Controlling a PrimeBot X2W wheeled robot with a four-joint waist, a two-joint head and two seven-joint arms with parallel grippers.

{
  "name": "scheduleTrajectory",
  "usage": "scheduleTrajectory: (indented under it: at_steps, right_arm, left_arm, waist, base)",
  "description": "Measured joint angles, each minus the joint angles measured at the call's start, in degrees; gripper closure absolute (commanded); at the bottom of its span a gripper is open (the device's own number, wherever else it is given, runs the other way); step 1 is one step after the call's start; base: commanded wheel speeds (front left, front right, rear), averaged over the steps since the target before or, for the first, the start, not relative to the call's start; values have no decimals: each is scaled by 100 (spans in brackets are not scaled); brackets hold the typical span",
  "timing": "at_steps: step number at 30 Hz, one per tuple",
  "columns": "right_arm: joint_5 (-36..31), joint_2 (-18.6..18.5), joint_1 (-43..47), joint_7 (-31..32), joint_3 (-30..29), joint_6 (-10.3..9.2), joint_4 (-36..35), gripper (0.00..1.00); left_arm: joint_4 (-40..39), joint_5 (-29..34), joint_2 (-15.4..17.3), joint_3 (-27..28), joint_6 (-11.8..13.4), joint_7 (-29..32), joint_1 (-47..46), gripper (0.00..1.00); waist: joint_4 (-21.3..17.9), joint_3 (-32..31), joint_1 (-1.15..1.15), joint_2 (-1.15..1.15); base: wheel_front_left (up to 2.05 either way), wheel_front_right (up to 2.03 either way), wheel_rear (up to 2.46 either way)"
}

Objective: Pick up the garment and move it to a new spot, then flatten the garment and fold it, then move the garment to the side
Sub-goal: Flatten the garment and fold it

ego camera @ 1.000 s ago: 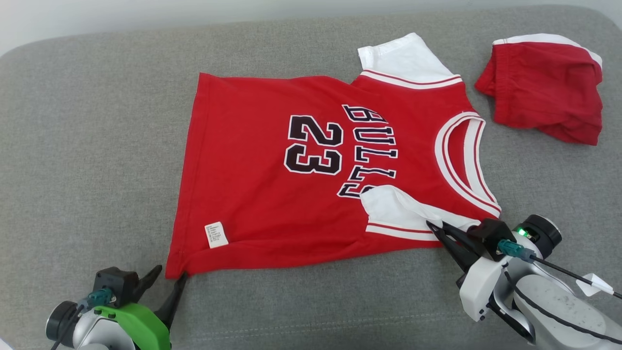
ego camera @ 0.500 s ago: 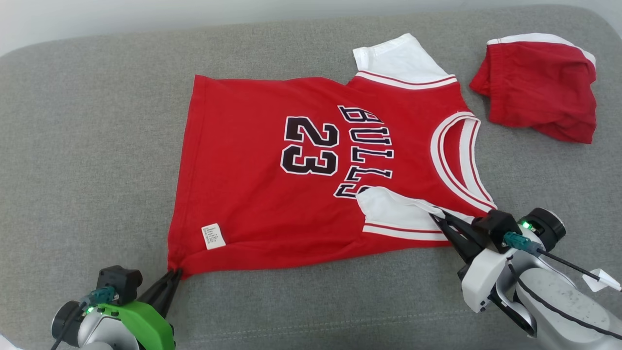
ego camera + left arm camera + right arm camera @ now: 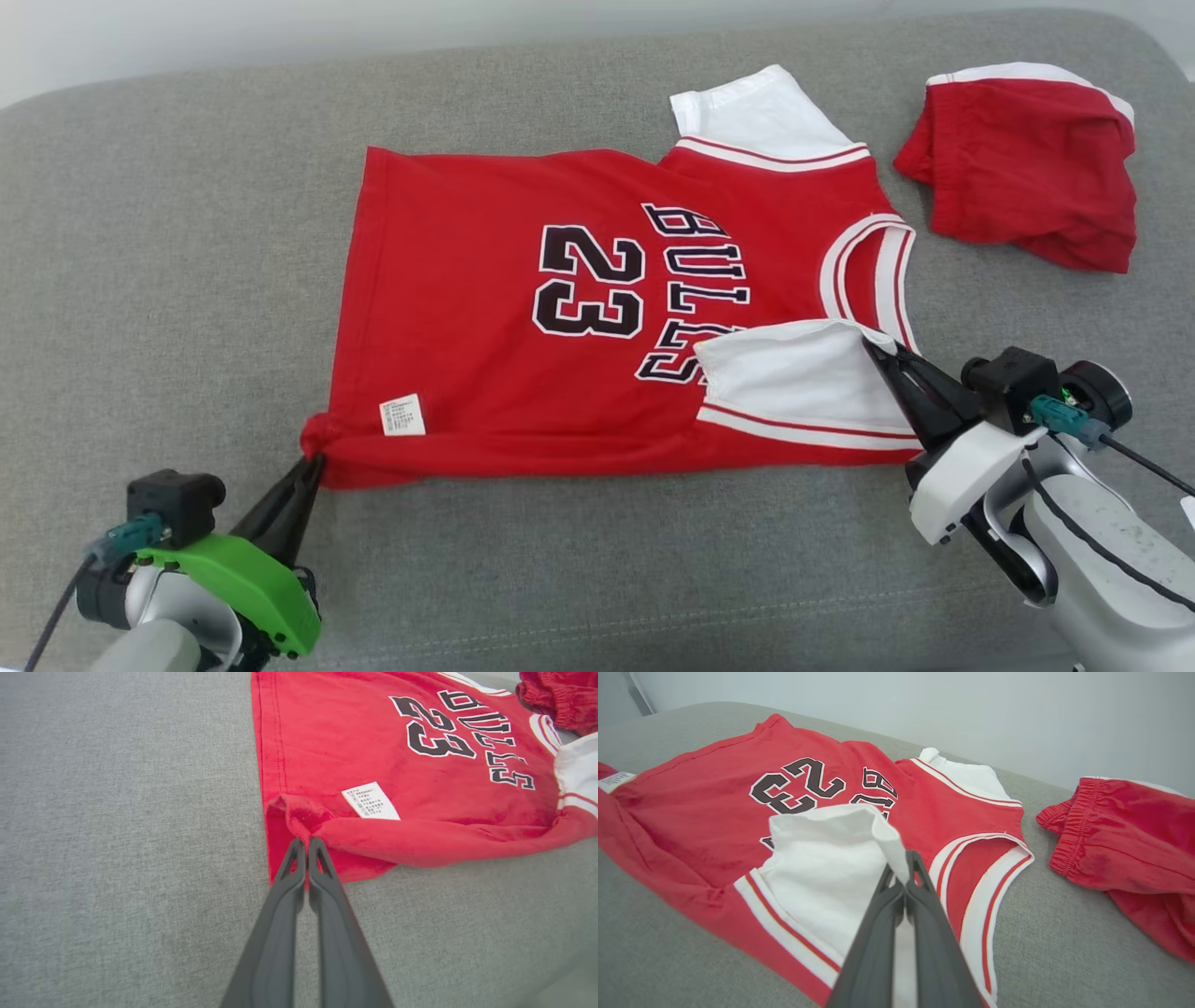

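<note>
Garment, a red jersey printed "BULLS 23", lies spread across the middle of a grey cushion, pinched at two points. The left gripper, at 8 o'clock in the head view, is clenched on the garment's near hem corner. Its two dark fingers are pressed together, with red cloth bunched into a small knot at their tips. The hem edge beside them rolls up off the cushion. Just past that corner, toward 1 o'clock from the tips, a white care label sits on the red fabric.

The right gripper, at 4 o'clock, is clenched on the edge of the near white sleeve. The sleeve is raised at the fingertips and lies turned inward over the end of the lettering. Beyond it, the white-and-red trimmed neckline opens toward 3 o'clock, and the far white sleeve lies flat at 12 o'clock. At 2 o'clock, apart from the garment, a crumpled pair of red shorts rests on the cushion.
</note>
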Motion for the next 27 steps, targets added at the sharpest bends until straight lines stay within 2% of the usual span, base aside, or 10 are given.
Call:
scheduleTrajectory:
  at_steps: [2,27]
  right_arm:
    - [26,18,16,0,-97,0,-51,100]
    - [94,178,-137,0,-614,111,145,100]
  left_arm:
    - [-12,-208,-7,159,2,-49,-18,100]
    - [94,-104,-88,149,134,70,-732,100]
  waist:
    - [-27,5,0,0]
    - [-219,304,0,0]
  base:
    - [0,0,0]
    - [0,0,0]
